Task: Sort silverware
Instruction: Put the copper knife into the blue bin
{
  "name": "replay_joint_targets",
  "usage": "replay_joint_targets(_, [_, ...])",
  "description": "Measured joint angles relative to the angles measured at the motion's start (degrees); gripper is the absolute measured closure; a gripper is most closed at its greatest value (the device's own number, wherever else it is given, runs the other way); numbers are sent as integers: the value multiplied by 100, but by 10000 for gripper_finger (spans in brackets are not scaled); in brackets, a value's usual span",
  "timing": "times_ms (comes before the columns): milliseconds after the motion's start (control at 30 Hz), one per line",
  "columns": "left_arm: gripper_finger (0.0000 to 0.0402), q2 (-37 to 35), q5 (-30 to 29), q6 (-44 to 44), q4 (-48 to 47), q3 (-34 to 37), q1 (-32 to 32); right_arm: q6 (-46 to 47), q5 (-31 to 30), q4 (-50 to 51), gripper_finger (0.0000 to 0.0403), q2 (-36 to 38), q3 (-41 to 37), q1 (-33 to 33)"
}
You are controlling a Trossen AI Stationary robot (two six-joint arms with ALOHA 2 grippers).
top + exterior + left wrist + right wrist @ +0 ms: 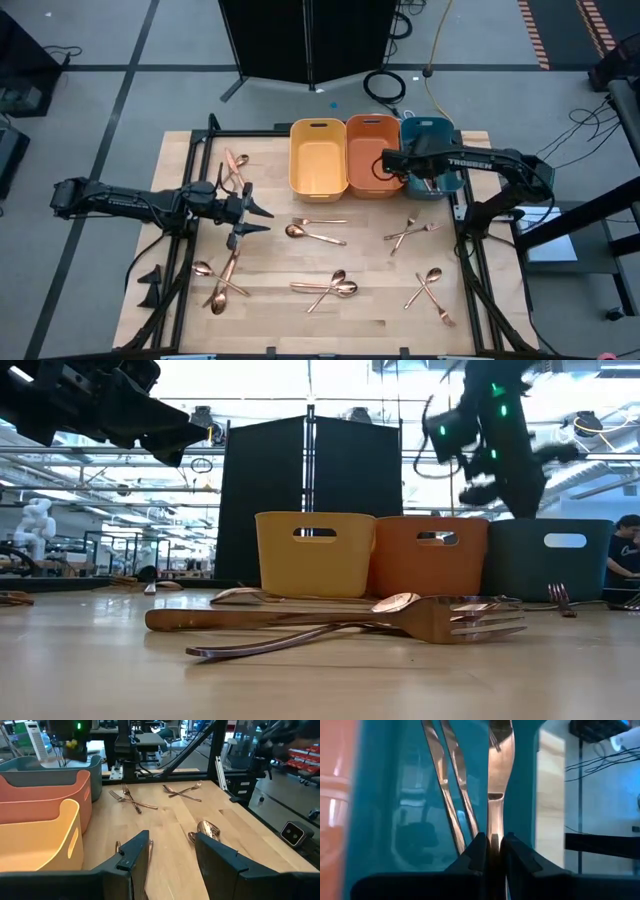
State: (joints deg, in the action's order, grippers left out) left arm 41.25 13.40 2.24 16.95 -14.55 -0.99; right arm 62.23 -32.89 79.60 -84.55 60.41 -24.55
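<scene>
**Sam:** Forks and spoons lie all over our table. What do we see by the bins?

**Mia:** We see our right gripper up over the teal bin. Its two fingers are pinched tight on a shiny knife that points down into the bin. Two more pieces are already in there.

**Sam:** And our left gripper?

**Mia:** It hangs above the left part of the table, near a pair of pieces. Its fingers stand apart and we see nothing between them.

**Sam:** Where is the rest of the silverware?

**Mia:** We see a crossed pair near the teal bin, another pair closer to the front edge, spoons in the middle, and some at the front left. The yellow bin and orange bin stand touching, side by side.
</scene>
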Motion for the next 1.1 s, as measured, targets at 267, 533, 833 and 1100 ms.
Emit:
replay_joint_targets(267, [245, 2, 4, 2, 2, 0, 0, -882, 185, -2022, 372, 55, -962, -586])
replay_joint_targets(533, [245, 2, 4, 4, 4, 0, 0, -1138, 166, -2353, 313, 108, -1011, -845])
replay_joint_targets(833, [245, 2, 0, 86, 4, 0, 0, -1422, 149, -2316, 262, 569, -1019, -932])
replay_joint_targets(1100, [245, 2, -5, 111, -2, 0, 0, -1870, 176, -2267, 256, 1272, -190, -897])
